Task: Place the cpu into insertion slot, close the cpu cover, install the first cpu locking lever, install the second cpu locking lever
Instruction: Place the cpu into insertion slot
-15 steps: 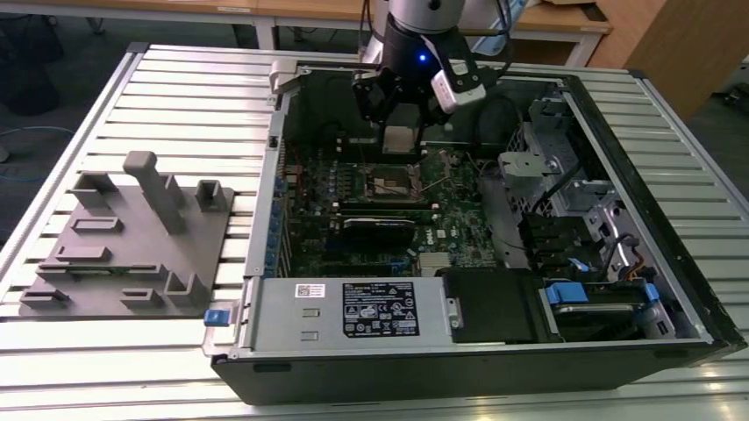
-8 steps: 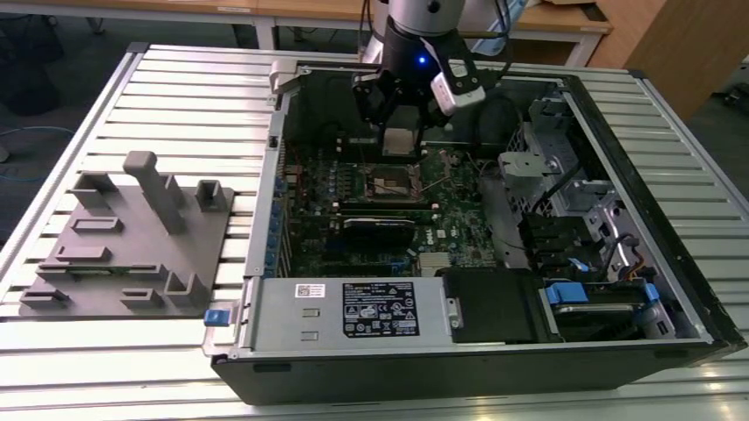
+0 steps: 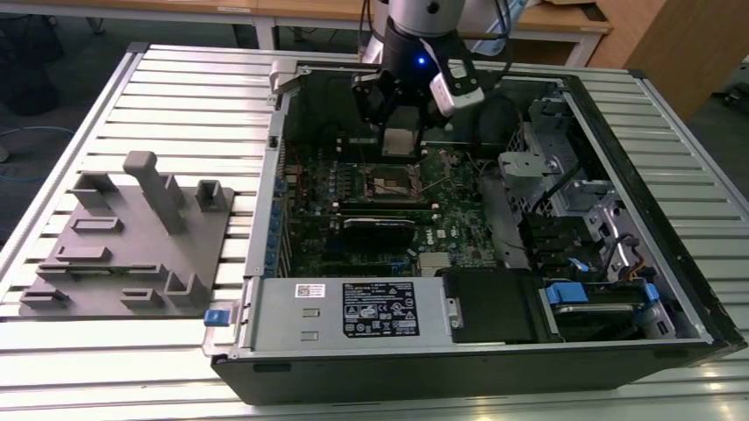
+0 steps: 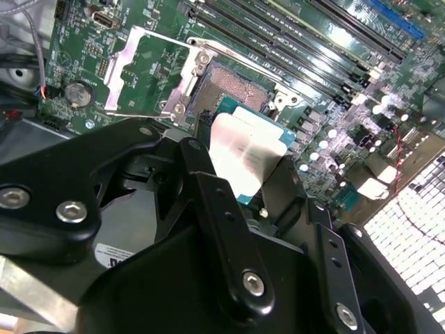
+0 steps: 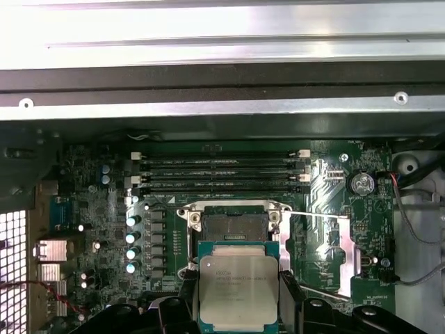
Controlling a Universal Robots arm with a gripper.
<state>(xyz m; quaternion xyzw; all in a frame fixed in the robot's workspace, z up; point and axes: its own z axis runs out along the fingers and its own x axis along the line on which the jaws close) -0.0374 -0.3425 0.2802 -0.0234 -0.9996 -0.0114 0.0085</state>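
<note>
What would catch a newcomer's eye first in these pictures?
The gripper holds the cpu above the empty insertion slot, inside the open computer case. Beside the slot, the cpu cover is swung open. A grey fixture sits on the table at the exterior view's left.

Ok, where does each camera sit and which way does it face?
Exterior view: off the arm, high, looking down into the open computer case on the slatted table; shows the arm and gripper holding the cpu near the insertion slot.
First wrist view: on the arm, facing the motherboard; the gripper's black parts flank the cpu.
Second wrist view: on the arm, looking past black gripper links at the open cpu cover.
Both wrist views share the cpu and insertion slot.
</note>
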